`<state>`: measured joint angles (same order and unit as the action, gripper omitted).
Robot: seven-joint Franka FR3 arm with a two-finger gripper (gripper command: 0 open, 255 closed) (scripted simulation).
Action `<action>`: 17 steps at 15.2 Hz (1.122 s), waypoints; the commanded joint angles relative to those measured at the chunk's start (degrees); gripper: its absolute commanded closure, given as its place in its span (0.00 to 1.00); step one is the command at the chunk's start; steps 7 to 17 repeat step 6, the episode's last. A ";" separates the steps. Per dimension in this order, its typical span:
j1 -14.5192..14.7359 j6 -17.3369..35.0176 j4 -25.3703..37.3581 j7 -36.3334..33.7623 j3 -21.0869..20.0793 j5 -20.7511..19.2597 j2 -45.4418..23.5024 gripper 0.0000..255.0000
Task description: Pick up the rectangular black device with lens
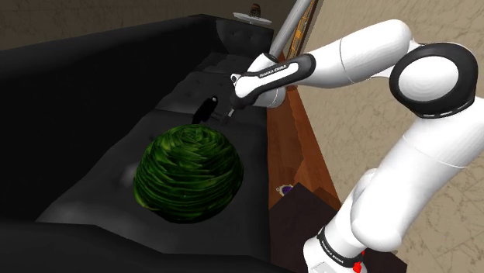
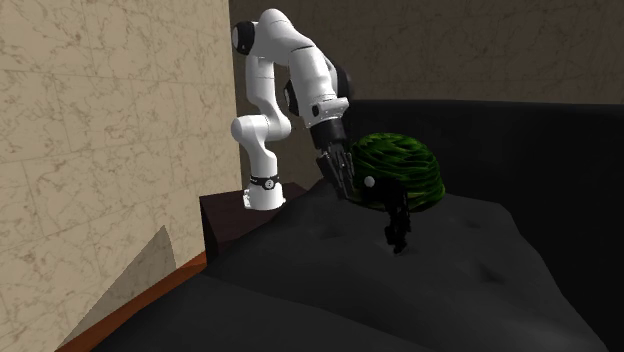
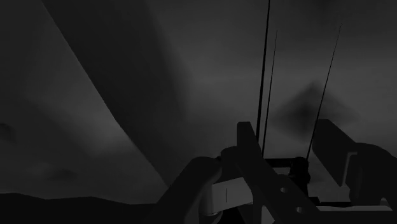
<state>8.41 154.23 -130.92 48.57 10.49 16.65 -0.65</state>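
The camera (image 1: 205, 109) stood on the dark sofa (image 1: 93, 186), upper middle of the shoulder view, just beside the gripper (image 1: 229, 114), whose fingers were apart and empty. It was probably rigid, light and slick, best clasped across its narrow body.

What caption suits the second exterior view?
Robot gripper near a black camera and green ball on a dark sofa.

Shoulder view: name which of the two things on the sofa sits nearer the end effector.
The small black device, right beside the end effector. The big green leafy ball lies farther off, lower in the view.
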 commanded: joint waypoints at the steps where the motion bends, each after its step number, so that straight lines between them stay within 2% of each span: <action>1: -0.02 -1.48 0.68 -1.11 0.06 -1.17 0.93 1.00; 4: -0.12 -3.63 1.61 -2.36 0.13 -2.57 2.25 1.00; 17: -0.14 -3.74 1.66 -2.42 0.12 -2.64 2.32 1.00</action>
